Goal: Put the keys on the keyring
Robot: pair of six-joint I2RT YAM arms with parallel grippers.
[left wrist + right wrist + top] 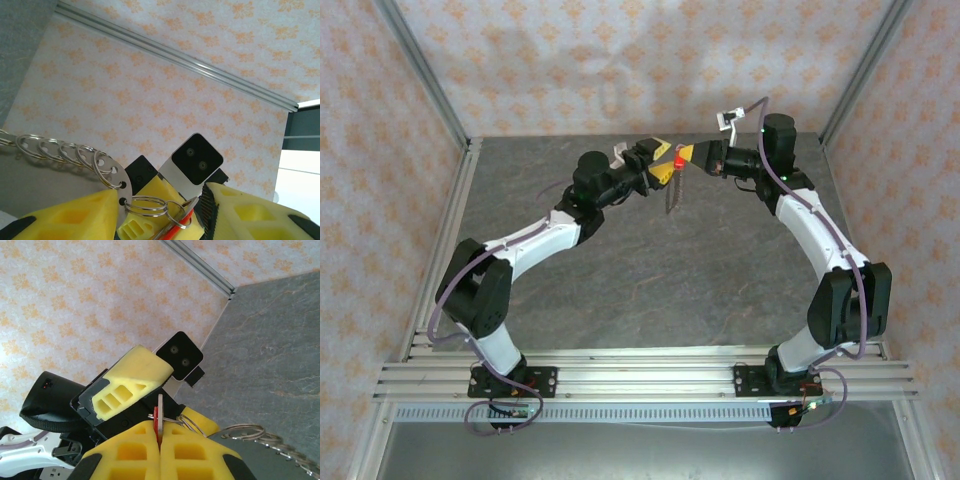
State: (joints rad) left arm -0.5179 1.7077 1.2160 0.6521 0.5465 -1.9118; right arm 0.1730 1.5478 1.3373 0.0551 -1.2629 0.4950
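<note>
The key, with a red head and a silvery blade, stands on edge between the pads of my right gripper, which is shut on it. A small split ring runs through the key and links to the keyring, a holed metal plate carrying several wire rings. The keyring hangs below the two grippers, above the table. My left gripper is open, its yellow fingers either side of the right gripper's tip and the key. The plate rests against its left finger.
Both arms meet high over the far middle of the grey table. Patterned walls and aluminium posts close in the back and sides. A rail frame runs along the near edge by the arm bases.
</note>
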